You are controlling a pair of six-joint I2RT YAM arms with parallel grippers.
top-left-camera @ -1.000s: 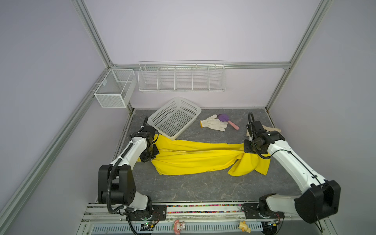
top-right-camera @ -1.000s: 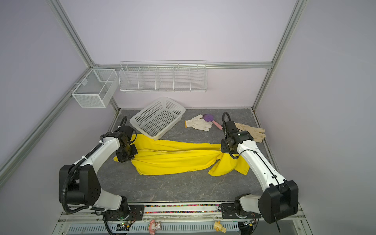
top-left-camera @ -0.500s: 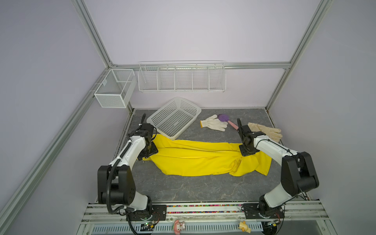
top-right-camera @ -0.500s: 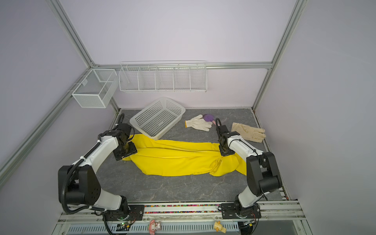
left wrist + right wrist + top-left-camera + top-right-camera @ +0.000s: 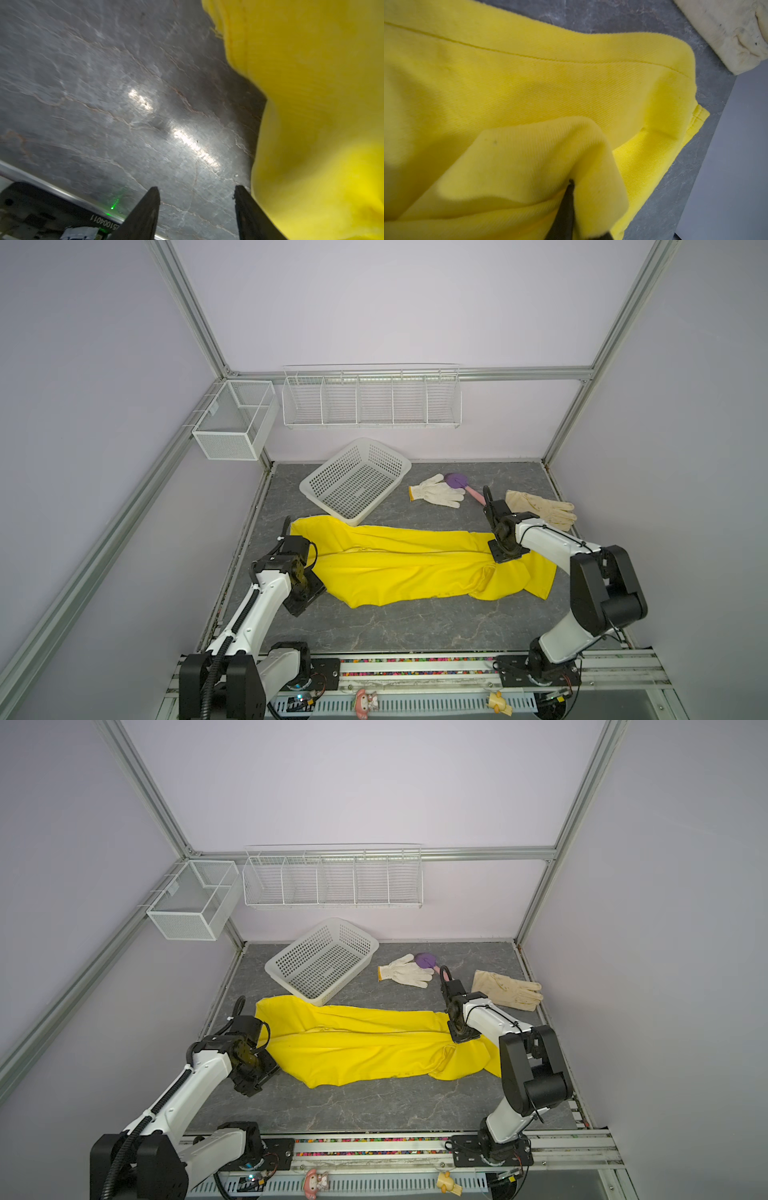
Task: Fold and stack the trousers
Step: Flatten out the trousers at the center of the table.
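Observation:
The bright-yellow trousers [image 5: 415,568] [image 5: 374,1048] lie stretched left to right across the grey mat in both top views. My left gripper [image 5: 307,593] [image 5: 255,1073] hovers at their left end. In the left wrist view it [image 5: 196,189] is open with only bare mat between the fingers, and the yellow cloth [image 5: 311,104] lies just beside one finger [image 5: 241,199]. My right gripper [image 5: 503,558] [image 5: 462,1036] sits on the trousers' right part. In the right wrist view it [image 5: 574,187] is shut on a raised fold of yellow cloth [image 5: 539,158].
A white plastic basket [image 5: 399,460] stands behind the trousers, touching their back edge. A white knit glove [image 5: 436,495], a purple tool with a pink handle [image 5: 456,480] and a cream glove [image 5: 540,508] lie at the back right. A wire rack [image 5: 372,400] and a mesh box [image 5: 235,418] hang on the walls.
My left gripper has opened, let go of the trousers' left end and moved toward the front. The right arm has drawn back and lowered the right end, still gripping cloth.

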